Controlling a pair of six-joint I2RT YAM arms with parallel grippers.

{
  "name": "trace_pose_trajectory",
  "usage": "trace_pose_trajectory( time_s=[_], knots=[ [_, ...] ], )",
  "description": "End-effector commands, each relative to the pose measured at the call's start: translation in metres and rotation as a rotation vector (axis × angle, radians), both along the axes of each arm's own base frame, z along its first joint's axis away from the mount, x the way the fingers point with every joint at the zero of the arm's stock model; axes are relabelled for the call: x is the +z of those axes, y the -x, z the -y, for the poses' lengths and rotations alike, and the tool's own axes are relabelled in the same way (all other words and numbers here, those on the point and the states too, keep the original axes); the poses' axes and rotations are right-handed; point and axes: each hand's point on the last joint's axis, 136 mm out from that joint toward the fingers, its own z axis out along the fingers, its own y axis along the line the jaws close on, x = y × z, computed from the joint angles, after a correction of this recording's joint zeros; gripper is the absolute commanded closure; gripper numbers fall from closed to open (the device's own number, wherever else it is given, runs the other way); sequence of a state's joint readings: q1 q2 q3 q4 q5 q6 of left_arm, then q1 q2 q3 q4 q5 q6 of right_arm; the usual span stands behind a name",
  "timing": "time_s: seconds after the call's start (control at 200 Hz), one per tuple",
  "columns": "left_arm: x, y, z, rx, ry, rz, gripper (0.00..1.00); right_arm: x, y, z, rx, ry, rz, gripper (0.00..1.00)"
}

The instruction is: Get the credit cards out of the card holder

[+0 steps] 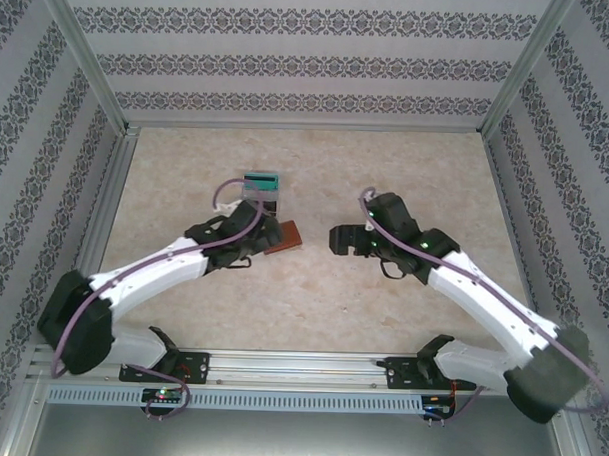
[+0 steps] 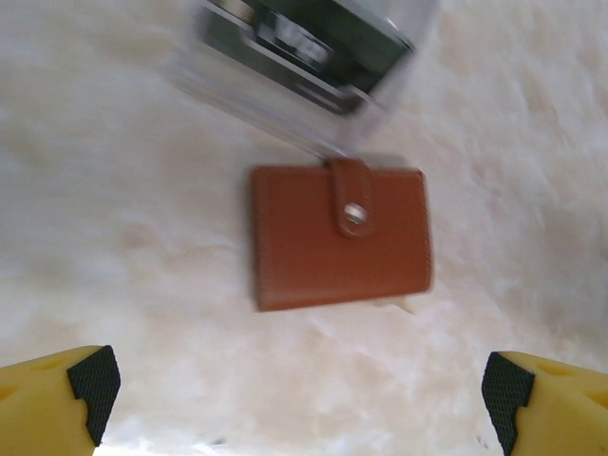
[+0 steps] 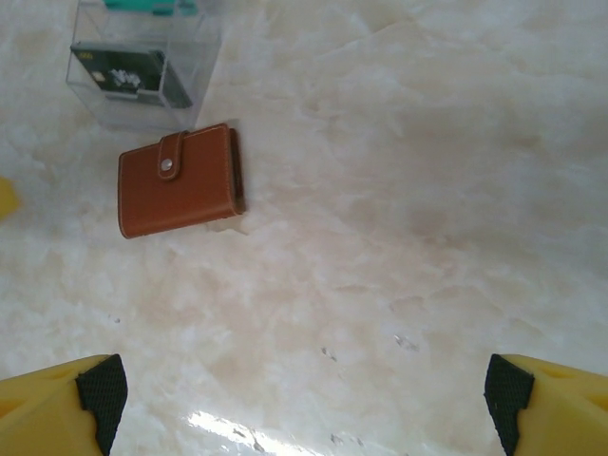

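Ahead of left hand [image 2: 296, 399], spread and empty: pale marbled counter [image 2: 114, 190]; clear plastic box [image 2: 304, 66] farthest; just short of it, small brown leather card holder [image 2: 337, 242], flat, shut, strap [image 2: 353, 204] snapped. Right hand [image 3: 302, 404] likewise spread, holder ahead-left. Judgement: pin holder's body, unsnap strap first.

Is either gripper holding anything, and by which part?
Nothing is held. The left gripper and right gripper are open and empty; the card holder lies shut on the table.
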State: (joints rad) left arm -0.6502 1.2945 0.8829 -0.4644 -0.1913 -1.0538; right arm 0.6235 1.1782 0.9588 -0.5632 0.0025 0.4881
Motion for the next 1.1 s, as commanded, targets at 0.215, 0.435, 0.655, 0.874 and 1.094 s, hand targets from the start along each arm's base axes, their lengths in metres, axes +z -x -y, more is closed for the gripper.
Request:
trace_pose_trajectory(
  time_s=[0.215,0.435,0.655,0.874,1.094],
  knots=[
    [0.021,0.055,-0.086,0.168,-0.058,0.033,0.00,-0.017,-0.059,-0.104,0.238,0.030,-0.013,0.11],
    [0.035,0.076,-0.107,0.198,-0.054,0.062,0.00,-0.053,-0.093,-0.158,0.350,0.002,-0.077,0.07],
    [0.043,0.089,-0.122,0.234,-0.054,0.089,0.00,-0.085,-0.112,-0.191,0.411,-0.041,-0.142,0.03],
    [0.044,0.093,-0.128,0.250,-0.057,0.095,0.00,-0.115,-0.119,-0.199,0.430,-0.034,-0.184,0.02],
    [0.043,0.092,-0.127,0.248,-0.058,0.096,0.00,-0.138,-0.108,-0.189,0.433,-0.003,-0.219,0.02]
  ],
)
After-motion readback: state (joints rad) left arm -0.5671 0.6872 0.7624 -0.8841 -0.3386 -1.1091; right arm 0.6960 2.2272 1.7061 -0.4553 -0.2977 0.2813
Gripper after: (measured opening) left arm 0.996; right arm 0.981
